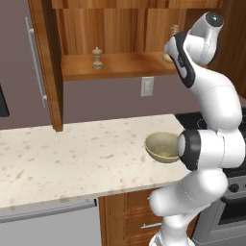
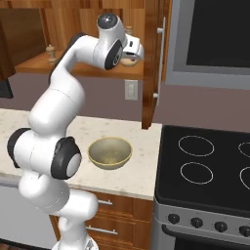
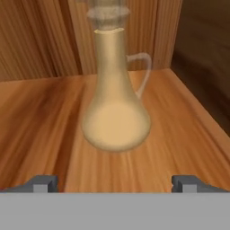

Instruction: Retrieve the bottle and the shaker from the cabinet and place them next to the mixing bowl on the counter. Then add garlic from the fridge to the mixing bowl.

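Cream bottle [image 3: 116,117] (wooden cabinet shelf)

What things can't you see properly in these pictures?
- Bottle: the hand view blurs its top, and the top edge cuts it off. In the left base view the arm covers most of it.
- Shaker: too small in both base views to make out details.
- Bowl: the arm's elbow hides its right side in the left base view.
- Fridge and garlic: nothing to go on here.
- Gripper: just the two fingertips, wide apart, in the hand view.
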Controlling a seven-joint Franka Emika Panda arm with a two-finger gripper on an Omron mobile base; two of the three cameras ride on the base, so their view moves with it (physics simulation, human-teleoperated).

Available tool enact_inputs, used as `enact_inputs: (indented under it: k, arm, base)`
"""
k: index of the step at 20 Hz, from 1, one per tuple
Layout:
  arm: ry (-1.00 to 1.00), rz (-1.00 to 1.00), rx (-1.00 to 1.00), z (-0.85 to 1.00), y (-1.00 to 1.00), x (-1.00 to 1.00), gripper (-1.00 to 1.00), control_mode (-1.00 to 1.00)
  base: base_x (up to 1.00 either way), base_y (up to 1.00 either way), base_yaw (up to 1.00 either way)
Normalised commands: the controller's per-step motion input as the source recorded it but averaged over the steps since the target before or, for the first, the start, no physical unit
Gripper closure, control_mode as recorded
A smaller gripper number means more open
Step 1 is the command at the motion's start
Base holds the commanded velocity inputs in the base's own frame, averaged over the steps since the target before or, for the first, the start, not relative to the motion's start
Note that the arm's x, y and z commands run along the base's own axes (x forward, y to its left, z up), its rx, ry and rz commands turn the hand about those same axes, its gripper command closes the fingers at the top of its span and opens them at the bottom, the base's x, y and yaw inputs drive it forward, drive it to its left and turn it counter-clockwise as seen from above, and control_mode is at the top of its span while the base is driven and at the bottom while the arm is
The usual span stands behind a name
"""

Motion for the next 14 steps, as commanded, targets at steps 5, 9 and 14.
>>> enact_inputs:
  k: [5,9,14]
  arm:
    - [0.0,0.0,0.0,0.0,0.0,0.36,-1.0,-1.0]
    - [-0.01,0.0,0.0,0.0,0.0,0.16,-1.0,-1.0]
    - [-0.12,-0.01,0.0,0.0,0.0,0.0,-1.0,-1.0]
  base:
    - [0.0,0.0,0.0]
    - [0.0,0.0,0.0]
    - [0.0,0.0,0.0]
